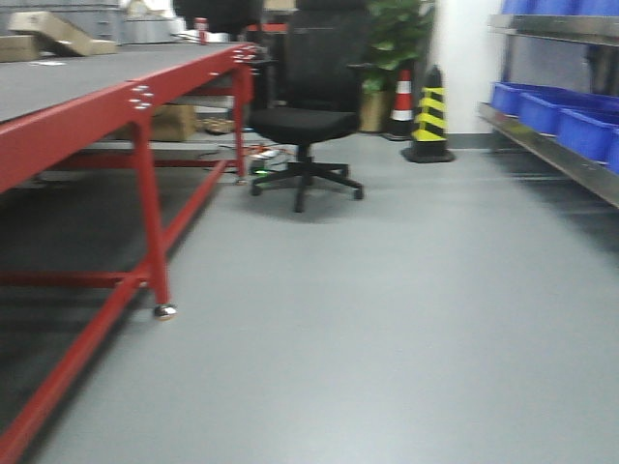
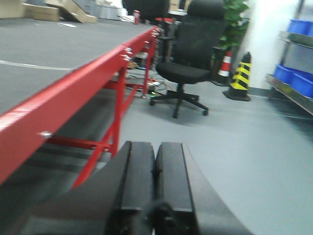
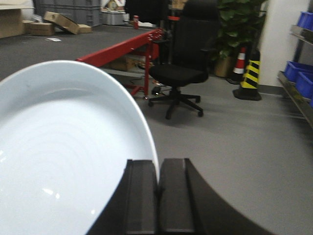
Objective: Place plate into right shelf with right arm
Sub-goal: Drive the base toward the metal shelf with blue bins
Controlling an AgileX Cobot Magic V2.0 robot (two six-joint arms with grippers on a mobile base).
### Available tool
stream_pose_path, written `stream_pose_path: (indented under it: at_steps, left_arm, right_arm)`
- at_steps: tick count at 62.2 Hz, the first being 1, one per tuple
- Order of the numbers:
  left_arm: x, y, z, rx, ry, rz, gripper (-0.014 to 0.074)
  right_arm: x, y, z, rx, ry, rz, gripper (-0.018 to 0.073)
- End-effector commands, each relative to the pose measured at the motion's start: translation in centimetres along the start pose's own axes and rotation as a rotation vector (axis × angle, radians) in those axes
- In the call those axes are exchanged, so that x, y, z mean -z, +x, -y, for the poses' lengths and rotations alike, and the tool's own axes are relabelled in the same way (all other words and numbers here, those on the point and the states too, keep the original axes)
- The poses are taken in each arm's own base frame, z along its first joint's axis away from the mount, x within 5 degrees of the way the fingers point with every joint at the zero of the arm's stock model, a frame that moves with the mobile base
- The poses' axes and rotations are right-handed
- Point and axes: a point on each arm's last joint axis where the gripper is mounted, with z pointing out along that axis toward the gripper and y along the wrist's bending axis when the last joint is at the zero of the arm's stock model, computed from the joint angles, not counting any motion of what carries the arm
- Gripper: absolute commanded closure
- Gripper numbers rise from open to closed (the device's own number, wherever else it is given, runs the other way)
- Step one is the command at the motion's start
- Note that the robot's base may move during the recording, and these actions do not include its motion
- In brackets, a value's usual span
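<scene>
Plate (image 3: 63, 156), white, glossy: filled the lower left of the right-wrist frame, rim pinched in the right gripper (image 3: 158, 196). Judged stiff, slippery, breakable; a firm rim hold suited it. Left gripper (image 2: 155, 186): jaws pressed together, empty. Right shelf (image 1: 546, 153): far right edge, well apart.

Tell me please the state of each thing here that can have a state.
plate: gripped at its rim, held above the floor.
right end effector: shut on the plate.
left end effector: shut, empty.
right shelf: holds blue bins; no plate seen on it.
office chair: upright, unoccupied.
</scene>
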Motion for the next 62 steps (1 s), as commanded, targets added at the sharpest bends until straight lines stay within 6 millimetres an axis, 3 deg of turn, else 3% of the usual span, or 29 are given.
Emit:
stream_pose_path:
  at_steps: [1, 62]
  left_arm:
    - [0.09, -0.56, 0.07, 0.006, 0.011, 0.091, 0.0643]
    - [0.09, -0.56, 0.07, 0.006, 0.011, 0.091, 0.0643]
  right_arm:
    - [0.28, -1.64, -0.13, 0.018, -0.014, 0.11, 0.0505]
    - [0.28, -1.64, -0.13, 0.018, -0.014, 0.11, 0.0505]
